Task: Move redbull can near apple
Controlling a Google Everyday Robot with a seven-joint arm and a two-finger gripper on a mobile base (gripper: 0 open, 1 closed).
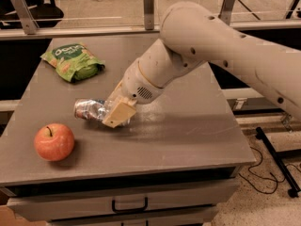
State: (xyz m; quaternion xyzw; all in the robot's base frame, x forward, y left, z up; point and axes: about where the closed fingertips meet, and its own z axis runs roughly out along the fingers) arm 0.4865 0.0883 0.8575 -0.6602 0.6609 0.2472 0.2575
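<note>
The redbull can (88,109) is a shiny, crinkled silver-and-blue can lying on its side, its left end free, its right end inside my gripper. My gripper (114,116) is opening around the can, its tan fingers (119,114) covering the can's right part. The can lies on the grey table (188,140), left of centre. The apple (54,141), red-orange with a dark stem, sits near the table's front left corner, a short way below and left of the can.
A green snack bag (72,61) lies at the table's back left. A rail with metal posts (148,7) runs behind the table. A drawer handle (130,205) shows under the front edge. A black stand leg (277,161) is on the floor at right.
</note>
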